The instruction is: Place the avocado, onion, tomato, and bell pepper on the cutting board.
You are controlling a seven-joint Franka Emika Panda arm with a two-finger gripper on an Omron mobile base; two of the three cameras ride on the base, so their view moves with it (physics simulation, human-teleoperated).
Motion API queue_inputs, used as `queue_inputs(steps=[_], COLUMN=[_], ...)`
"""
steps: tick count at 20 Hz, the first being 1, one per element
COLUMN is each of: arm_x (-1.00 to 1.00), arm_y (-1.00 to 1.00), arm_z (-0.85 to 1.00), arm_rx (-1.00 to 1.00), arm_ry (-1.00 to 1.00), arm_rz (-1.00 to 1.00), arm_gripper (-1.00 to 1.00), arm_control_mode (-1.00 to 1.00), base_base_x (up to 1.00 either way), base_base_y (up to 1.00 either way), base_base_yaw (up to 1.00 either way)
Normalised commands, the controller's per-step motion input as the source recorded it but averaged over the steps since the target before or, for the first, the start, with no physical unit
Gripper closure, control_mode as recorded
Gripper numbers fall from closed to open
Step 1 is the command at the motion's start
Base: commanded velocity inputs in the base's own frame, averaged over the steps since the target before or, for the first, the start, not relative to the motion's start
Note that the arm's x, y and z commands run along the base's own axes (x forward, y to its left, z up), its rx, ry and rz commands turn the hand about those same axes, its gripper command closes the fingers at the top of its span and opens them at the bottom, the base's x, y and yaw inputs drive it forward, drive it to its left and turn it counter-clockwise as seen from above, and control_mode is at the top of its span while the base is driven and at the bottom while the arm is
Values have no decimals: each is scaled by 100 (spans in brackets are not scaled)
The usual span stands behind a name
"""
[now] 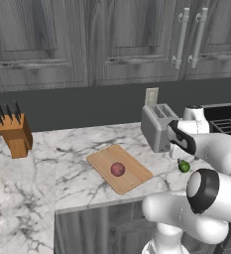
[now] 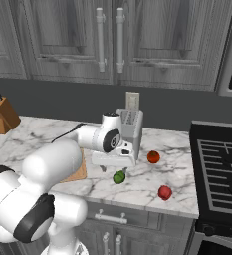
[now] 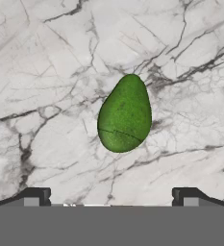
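The green avocado (image 3: 124, 114) lies on the marble counter straight below my open gripper (image 3: 112, 197), centred between the two fingertips with nothing held. From the right base view the gripper (image 2: 114, 170) hovers just above the avocado (image 2: 119, 177). The pinkish-purple onion (image 1: 118, 169) rests on the light wooden cutting board (image 1: 137, 174), which lies left of the avocado (image 1: 184, 166). Two red produce items, one orange-red (image 2: 153, 157) and one deeper red (image 2: 164, 192), sit on the counter right of the avocado; which is the tomato and which the bell pepper I cannot tell.
A silver toaster (image 2: 131, 125) stands directly behind the gripper, close to the hand. A knife block (image 1: 16, 135) is at the far left. The stove (image 2: 221, 164) borders the counter on the right. The counter's front edge (image 1: 102, 202) runs just below the board.
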Motion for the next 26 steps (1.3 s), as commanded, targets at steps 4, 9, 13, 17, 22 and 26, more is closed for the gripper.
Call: queue_inputs(steps=[4, 9, 13, 17, 22, 26], arm_x=[5, 7, 14, 18, 23, 12], arm_y=[-7, -1, 0, 0, -1, -5], arm_z=[-22, -17, -18, -16, -18, -19], arm_rx=[0, 0, 0, 0, 0, 0], arm_ry=[1, 0, 0, 0, 0, 0], arm_rz=[-1, 0, -1, 0, -1, -1], arm_gripper=[-100, -100, -100, -100, -100, -100], arm_control_mode=[-100, -100, -100, -100, -100, -100], base_base_x=[0, 0, 0, 0, 0, 0], base_base_y=[0, 0, 0, 0, 0, 0], base_base_yaw=[0, 0, 0, 0, 0, 0])
